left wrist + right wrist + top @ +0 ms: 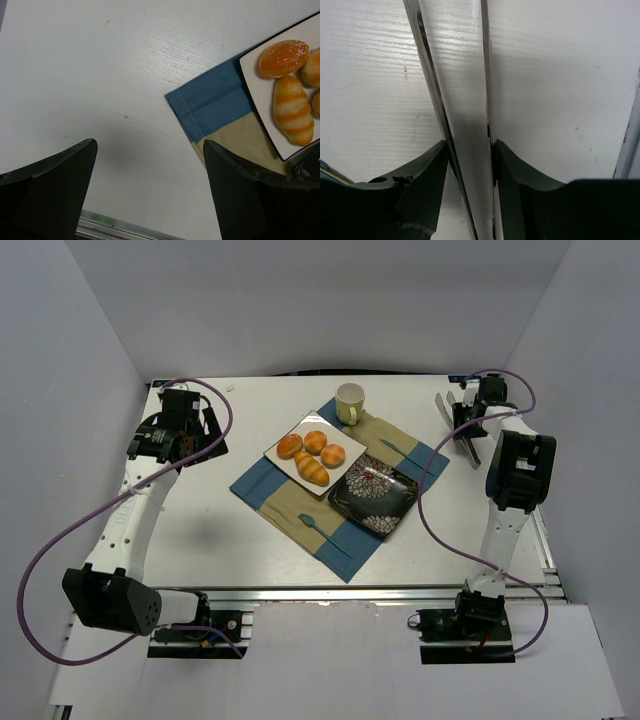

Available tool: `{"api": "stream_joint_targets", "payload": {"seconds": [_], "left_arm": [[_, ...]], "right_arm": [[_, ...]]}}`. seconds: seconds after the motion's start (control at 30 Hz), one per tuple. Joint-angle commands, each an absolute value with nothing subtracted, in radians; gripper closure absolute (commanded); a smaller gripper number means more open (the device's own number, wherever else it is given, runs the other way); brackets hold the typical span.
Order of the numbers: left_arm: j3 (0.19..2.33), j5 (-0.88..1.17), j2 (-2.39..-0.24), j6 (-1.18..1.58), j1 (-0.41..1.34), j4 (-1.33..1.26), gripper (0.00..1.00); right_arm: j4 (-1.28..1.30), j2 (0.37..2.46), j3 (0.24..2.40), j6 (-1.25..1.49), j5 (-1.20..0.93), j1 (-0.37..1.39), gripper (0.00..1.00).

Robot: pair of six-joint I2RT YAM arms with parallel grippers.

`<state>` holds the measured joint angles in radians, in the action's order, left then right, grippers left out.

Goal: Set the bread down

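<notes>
Three small round golden buns (289, 446), (315, 441), (333, 455) and a longer striped roll (311, 469) lie on a white square plate (343, 435). In the left wrist view the buns (283, 57) and the roll (292, 110) show at the right edge. My left gripper (203, 433) (150, 145) is open and empty, over bare table left of the plate. My right gripper (462, 427) (470, 144) is at the far right, part open around metal tongs (455, 418) (427, 75), whose two arms run between its fingers.
A black patterned plate (352, 502) sits right of the white plate on a blue and tan placemat (262, 485) (215, 102). A pale cup (349, 402) stands at the mat's far corner. Two teal utensils (322, 533), (400, 448) lie on the mat.
</notes>
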<state>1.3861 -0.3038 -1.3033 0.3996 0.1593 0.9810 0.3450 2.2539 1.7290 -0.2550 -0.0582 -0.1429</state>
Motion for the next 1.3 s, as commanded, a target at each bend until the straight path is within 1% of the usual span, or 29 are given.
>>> {"api": "stream_joint_targets", "payload": {"seconds": [0.0,0.17,0.3,0.33,0.47,0.57,0.67,0.8,0.9,1.0,1.27], "left_arm": [[1.393,-0.311,-1.279,0.39,0.163,0.983,0.02],[1.433,-0.305,-1.292,0.391,0.163,0.986,0.02],[1.485,-0.284,-1.316,0.4,0.163,0.991,0.02],[1.494,-0.276,-1.321,0.403,0.163,0.991,0.02],[1.522,-0.249,-1.328,0.414,0.163,0.973,0.02],[1.519,-0.244,-1.319,0.414,0.163,0.953,0.02],[1.503,-0.252,-1.296,0.411,0.163,0.94,0.02],[1.471,-0.267,-1.263,0.411,0.163,0.928,0.02],[1.468,-0.27,-1.246,0.411,0.163,0.928,0.02],[1.463,-0.284,-1.233,0.408,0.163,0.933,0.02],[1.45,-0.293,-1.218,0.4,0.163,0.939,0.02]], "right_arm": [[0.376,2.202,1.784,-0.247,-0.003,-0.147,0.52],[0.457,2.067,1.813,-0.216,0.031,-0.135,0.51],[0.563,1.906,1.818,-0.173,0.009,-0.097,0.48],[0.578,1.876,1.809,-0.166,-0.027,-0.083,0.48],[0.632,1.743,1.755,-0.121,-0.054,-0.002,0.48],[0.652,1.631,1.698,-0.083,-0.133,0.083,0.48],[0.669,1.588,1.667,-0.081,-0.173,0.176,0.48],[0.712,1.586,1.643,-0.061,-0.199,0.32,0.48],[0.721,1.6,1.615,-0.052,-0.158,0.403,0.48],[0.703,1.603,1.589,-0.037,-0.124,0.448,0.48],[0.712,1.66,1.531,-0.072,-0.112,0.489,0.45]]}}
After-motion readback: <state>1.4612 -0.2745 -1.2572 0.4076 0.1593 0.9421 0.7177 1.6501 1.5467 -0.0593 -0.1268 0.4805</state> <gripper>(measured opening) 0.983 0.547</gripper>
